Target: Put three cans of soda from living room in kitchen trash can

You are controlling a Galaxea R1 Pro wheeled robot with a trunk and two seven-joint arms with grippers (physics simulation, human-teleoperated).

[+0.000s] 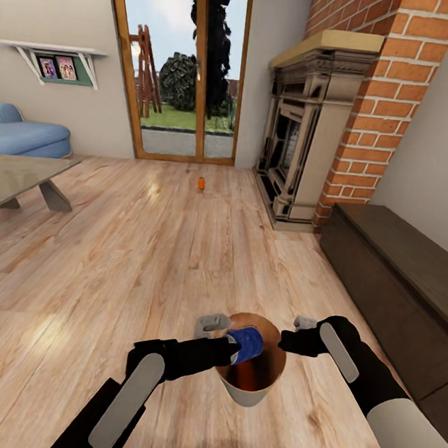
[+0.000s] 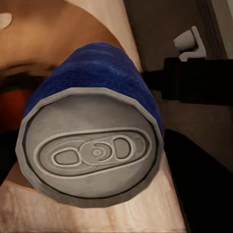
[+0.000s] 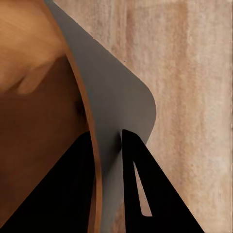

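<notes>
Head view: left hand (image 1: 229, 348) at 6 o'clock, clamped on the dark blue can of soda (image 1: 245, 344), which lies on its side over the open mouth of the tash can (image 1: 252, 390). Orange shows inside the bin below it, prob. another can, can't confirm. Right hand (image 1: 287, 340) at the bin's rim, 3 o'clock side of the bin. Bin is held by the right hand only. An orange can of soda (image 1: 201, 183) stands upright on the floor at 12 o'clock, near the glass doors (image 1: 177, 69). Brick fireplace (image 1: 314, 137) at 1–2 o'clock, blue sofa (image 1: 24, 133) at 10 o'clock.

Left wrist view: blue can's silver top (image 2: 92, 145) faces cam, brown bin interior (image 2: 43, 43) behind it. Fingers partly hidden by can.

Right wrist view: two dark fingers (image 3: 141, 194) pinch the bin wall (image 3: 121, 107), one inside, one outside; closed tight on it.
</notes>
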